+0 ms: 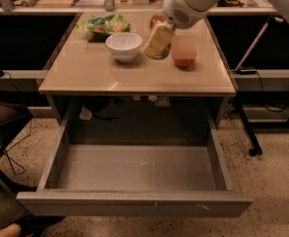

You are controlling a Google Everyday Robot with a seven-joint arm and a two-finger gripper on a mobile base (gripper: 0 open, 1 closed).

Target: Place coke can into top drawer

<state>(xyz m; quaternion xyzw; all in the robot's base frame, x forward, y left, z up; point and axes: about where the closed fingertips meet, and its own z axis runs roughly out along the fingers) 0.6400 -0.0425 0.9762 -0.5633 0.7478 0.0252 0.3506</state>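
The coke can (156, 19) shows as a red patch behind my gripper (159, 39), above the back of the tan tabletop (94, 73). The gripper's pale fingers (160, 37) are shut on the can and hide most of it, holding it off the table. The top drawer (134, 204) stands pulled out below the table's front edge, its scuffed grey bottom (134, 168) bare. The gripper is well behind and above the drawer.
A red-orange apple (184, 52) sits just right of the gripper. A white bowl (124, 45) sits just left of it. A green chip bag (104, 23) lies at the back left. A dark chair (1, 127) stands left of the drawer.
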